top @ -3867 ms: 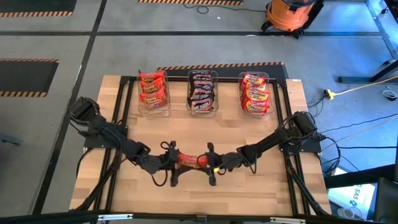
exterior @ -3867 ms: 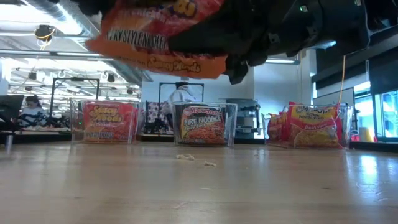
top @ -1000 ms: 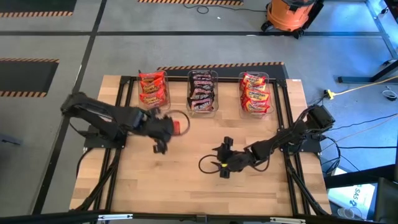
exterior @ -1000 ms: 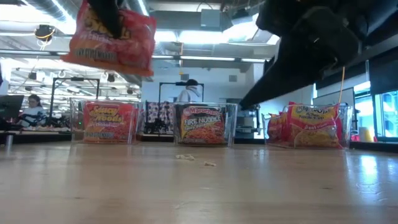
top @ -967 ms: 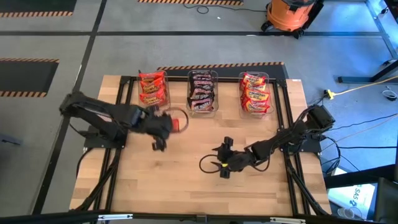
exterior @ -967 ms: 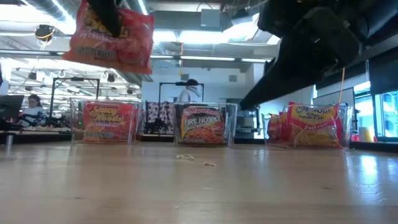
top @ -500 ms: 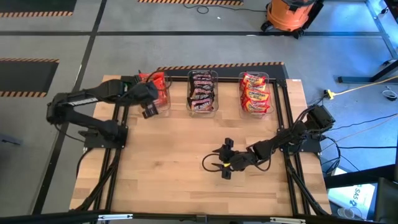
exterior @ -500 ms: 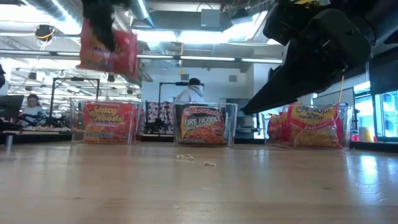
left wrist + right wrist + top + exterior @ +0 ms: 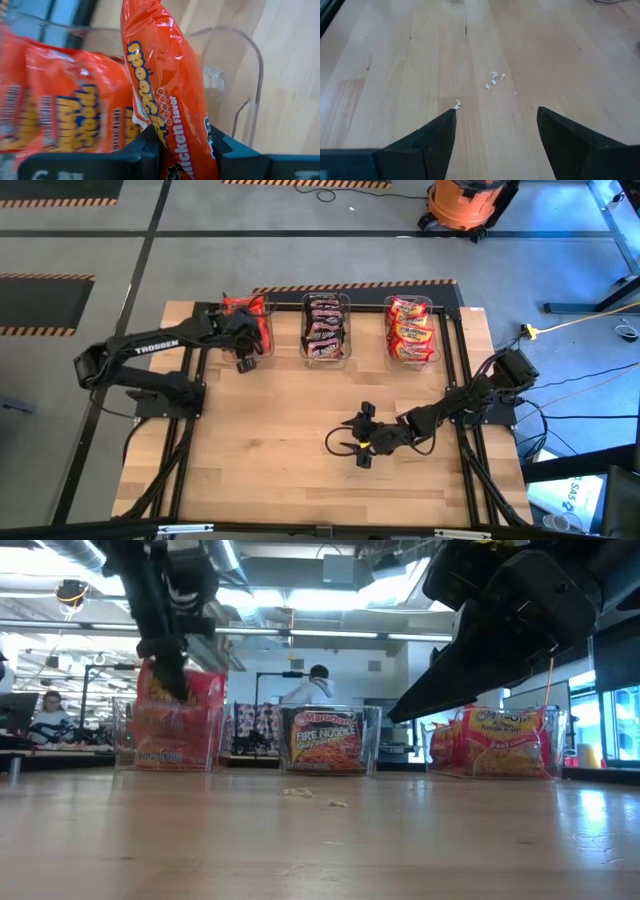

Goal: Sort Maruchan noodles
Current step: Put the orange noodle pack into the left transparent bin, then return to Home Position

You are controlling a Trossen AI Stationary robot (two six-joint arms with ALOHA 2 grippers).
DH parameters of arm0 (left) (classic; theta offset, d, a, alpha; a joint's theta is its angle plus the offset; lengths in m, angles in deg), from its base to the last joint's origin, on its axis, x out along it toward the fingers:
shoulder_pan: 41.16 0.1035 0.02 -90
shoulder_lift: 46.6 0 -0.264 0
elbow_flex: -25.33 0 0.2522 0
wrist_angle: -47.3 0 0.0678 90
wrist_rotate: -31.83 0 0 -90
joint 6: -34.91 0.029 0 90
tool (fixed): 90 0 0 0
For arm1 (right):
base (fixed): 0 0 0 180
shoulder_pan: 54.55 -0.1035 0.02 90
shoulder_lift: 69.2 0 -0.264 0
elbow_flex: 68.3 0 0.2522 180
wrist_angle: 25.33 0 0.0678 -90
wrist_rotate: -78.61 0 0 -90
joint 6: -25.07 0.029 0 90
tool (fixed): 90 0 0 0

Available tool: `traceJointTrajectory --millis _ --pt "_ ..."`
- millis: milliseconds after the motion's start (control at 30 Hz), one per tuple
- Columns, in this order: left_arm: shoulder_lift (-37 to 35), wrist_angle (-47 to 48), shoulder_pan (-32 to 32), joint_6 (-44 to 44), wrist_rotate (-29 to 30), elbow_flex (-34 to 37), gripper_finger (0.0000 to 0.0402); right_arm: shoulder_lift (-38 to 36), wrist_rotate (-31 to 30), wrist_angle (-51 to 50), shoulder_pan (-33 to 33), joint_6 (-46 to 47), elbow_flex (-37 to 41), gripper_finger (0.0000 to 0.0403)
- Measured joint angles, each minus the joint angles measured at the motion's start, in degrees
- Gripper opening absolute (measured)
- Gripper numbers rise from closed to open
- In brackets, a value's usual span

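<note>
One orange packet point(image 9: 170, 100) pinched in left claw point(image 9: 182, 145) over left bin's rim point(image 9: 252, 55); right claw point(image 9: 495, 127) open, mid-table.

Three bins stood in a row along the far edge of the bench point(image 9: 300, 440), each holding stacked packets. The left hand point(image 9: 245, 340) hung over the left bin point(image 9: 247, 330), pinching a packet point(image 9: 167, 95) partly inside it. The middle bin point(image 9: 326, 328) and right bin point(image 9: 411, 330) sat beside it. The right hand point(image 9: 361, 438) hovered, fingers apart, over mid-bench, with crumbs point(image 9: 494, 80) lying before it.
</note>
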Motion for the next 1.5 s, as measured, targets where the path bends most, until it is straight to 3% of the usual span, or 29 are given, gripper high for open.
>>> traceJointTrajectory --millis 133,433,733,1167,1267,1400,1500 --pt "0.0 -4.3 1.9 0.3 -3.6 4.4 0.0070 0.0 0.0 0.1 0.0 0.1 0.0 0.0254" --pt "-0.1 -9.9 2.0 0.2 -2.9 10.4 0.0074 0.0 -0.1 0.2 0.0 0.1 0.0 0.0254" --pt "-0.1 -10.9 2.1 -0.3 -1.2 10.8 0.0141 0.0 0.0 0.6 0.0 0.1 0.0 0.0254" --pt "-0.2 1.8 2.1 -3.7 -3.7 -5.4 0.0149 0.0 -0.1 0.5 0.0 0.3 0.0 0.0254" --pt "-1.4 0.2 1.7 -9.8 -12.0 -9.9 0.0148 0.0 0.0 0.5 0.0 1.4 0.0 0.0254" --pt "-3.6 -14.7 -2.7 -19.3 -29.2 -10.4 0.0148 0.1 -0.3 0.4 0.0 1.5 -0.8 0.0254" --pt "-3.8 -25.4 -7.8 -26.1 -32.8 -8.9 0.0147 0.1 -2.8 0.5 0.0 1.5 -1.9 0.0253"
